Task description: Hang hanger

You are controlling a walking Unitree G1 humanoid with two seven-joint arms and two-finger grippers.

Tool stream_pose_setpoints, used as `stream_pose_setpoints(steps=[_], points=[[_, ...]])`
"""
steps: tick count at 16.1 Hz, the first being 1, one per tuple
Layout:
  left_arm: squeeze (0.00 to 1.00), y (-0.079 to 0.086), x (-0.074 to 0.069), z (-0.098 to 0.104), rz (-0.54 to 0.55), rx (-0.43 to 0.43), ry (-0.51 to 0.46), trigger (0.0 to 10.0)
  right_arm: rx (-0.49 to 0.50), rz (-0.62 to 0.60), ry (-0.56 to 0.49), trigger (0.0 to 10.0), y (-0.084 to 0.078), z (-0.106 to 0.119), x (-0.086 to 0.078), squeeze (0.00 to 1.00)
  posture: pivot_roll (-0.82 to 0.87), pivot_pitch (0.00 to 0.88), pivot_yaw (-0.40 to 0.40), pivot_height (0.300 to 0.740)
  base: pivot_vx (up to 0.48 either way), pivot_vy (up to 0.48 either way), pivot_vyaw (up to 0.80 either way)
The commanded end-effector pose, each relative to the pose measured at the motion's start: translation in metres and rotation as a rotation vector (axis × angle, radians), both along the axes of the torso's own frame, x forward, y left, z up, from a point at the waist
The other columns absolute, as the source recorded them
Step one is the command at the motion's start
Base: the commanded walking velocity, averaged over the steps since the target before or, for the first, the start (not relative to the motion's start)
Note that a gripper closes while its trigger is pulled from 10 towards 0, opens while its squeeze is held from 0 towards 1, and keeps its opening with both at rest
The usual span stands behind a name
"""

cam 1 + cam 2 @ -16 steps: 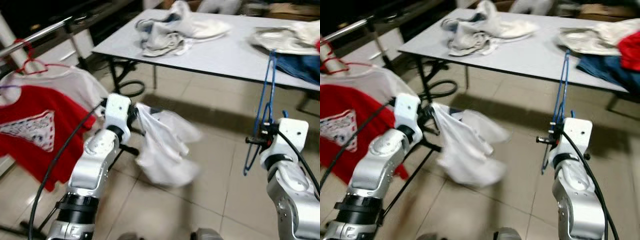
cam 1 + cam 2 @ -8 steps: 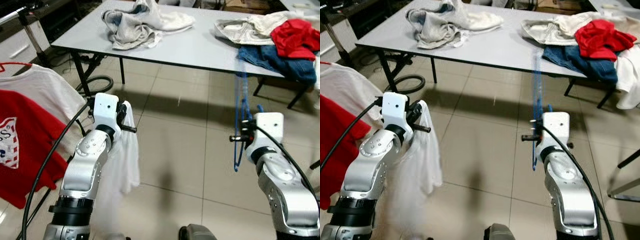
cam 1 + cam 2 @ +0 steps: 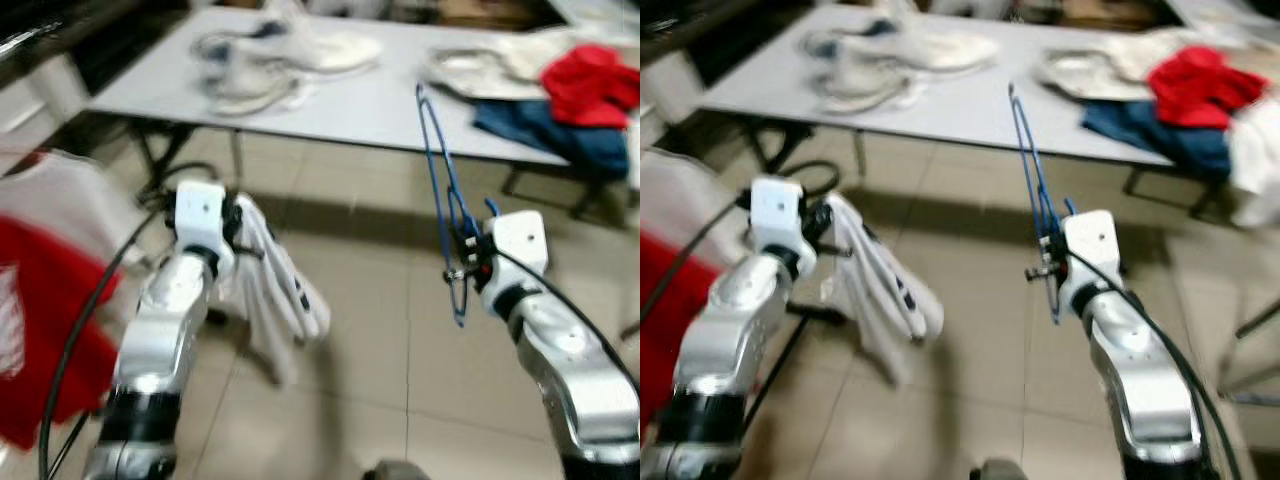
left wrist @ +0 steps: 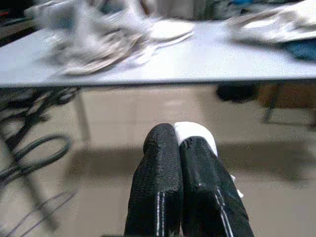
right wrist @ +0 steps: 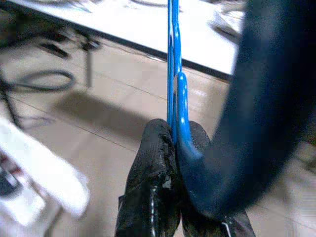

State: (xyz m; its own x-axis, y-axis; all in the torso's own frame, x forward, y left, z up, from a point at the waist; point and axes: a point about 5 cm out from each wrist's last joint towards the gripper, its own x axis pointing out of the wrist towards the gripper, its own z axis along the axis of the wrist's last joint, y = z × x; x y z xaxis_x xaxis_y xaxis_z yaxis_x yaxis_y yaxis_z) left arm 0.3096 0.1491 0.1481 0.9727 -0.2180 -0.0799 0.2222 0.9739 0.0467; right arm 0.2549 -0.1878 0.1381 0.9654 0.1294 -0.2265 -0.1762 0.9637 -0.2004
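A thin blue hanger (image 3: 440, 160) stands up from my right gripper (image 3: 462, 268), which is shut on its lower part; its top leans toward the table. The right wrist view has the blue wire (image 5: 172, 39) pinched between the black fingertips (image 5: 157, 148). At mid-left my left gripper (image 3: 240, 225) is shut on a white garment (image 3: 280, 300) that hangs and swings below it over the tiled floor. In the left wrist view a bit of white cloth (image 4: 195, 132) peeks out past the closed fingers (image 4: 163, 158).
A grey table (image 3: 350, 110) runs across the back, carrying a whitish clothes pile (image 3: 270, 60), a red garment (image 3: 590, 85) and blue jeans (image 3: 540, 125). A red and white shirt (image 3: 40, 320) hangs at far left. A black hose (image 4: 34, 153) lies under the table.
The view has shifted and blurred. The white garment has swung out to the right under my left gripper. The hanger's top has tipped leftward in my right gripper.
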Motion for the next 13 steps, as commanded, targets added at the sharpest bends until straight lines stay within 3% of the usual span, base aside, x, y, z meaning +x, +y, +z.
stream_pose_setpoints(steps=[1, 7, 13], points=[[0.00, 0.000, -0.001, 0.000, -0.001, 0.001, -0.004, 10.0, -0.002, 0.025, -0.024, 10.0, 0.004, 0.003, 0.001, 0.00, -0.12, 0.000, -0.002, 0.740, 0.337, 0.000, -0.80], [0.00, 0.001, 0.002, 0.002, 0.005, -0.022, -0.011, 10.0, -0.028, 0.044, -0.059, 10.0, -0.002, 0.009, 0.000, 0.00, -0.14, 0.000, 0.005, 0.740, 0.347, 0.000, 0.00], [0.00, -0.001, 0.002, 0.003, -0.002, -0.025, -0.018, 10.0, -0.049, 0.162, -0.062, 10.0, -0.006, 0.014, -0.004, 0.00, -0.14, 0.000, -0.001, 0.740, 0.386, 0.000, 0.00]])
